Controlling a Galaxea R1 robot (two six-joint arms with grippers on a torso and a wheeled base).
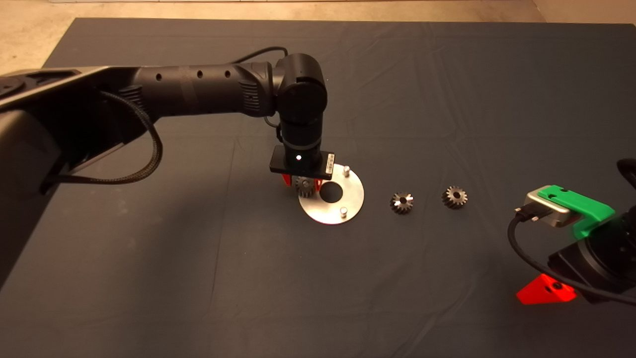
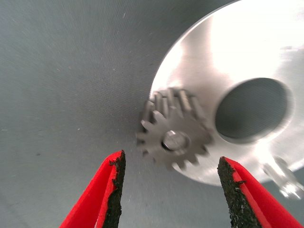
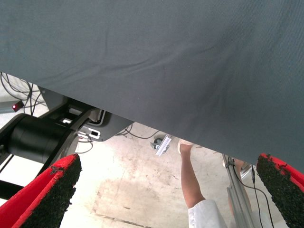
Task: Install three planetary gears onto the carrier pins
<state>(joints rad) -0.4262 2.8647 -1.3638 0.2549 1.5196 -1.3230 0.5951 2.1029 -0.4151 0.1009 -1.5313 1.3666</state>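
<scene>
Gear (image 2: 175, 140) one sits on the left pin of the disc (image 1: 350, 201); pin tip shows through its bore. My left end effector (image 2: 168, 190) hangs right above it, fingers part open, holding nothing. Two gears, (image 1: 402, 202) and (image 1: 454, 197), lie on the worktop right of the disc; far pin (image 1: 346, 170) and near pin (image 1: 343, 211) bare. Right end effector (image 3: 168, 190) parked near right, wide, empty. Gears look like steel: stiff, dense, slippery, so I'd pinch across the teeth.

disc's 9 o'clock: left gripper (image 1: 301, 183) over seated gear (image 1: 304, 186).
3 o'clock: two loose gears (image 1: 402, 203) on bare mat (image 1: 447, 99).
</scene>
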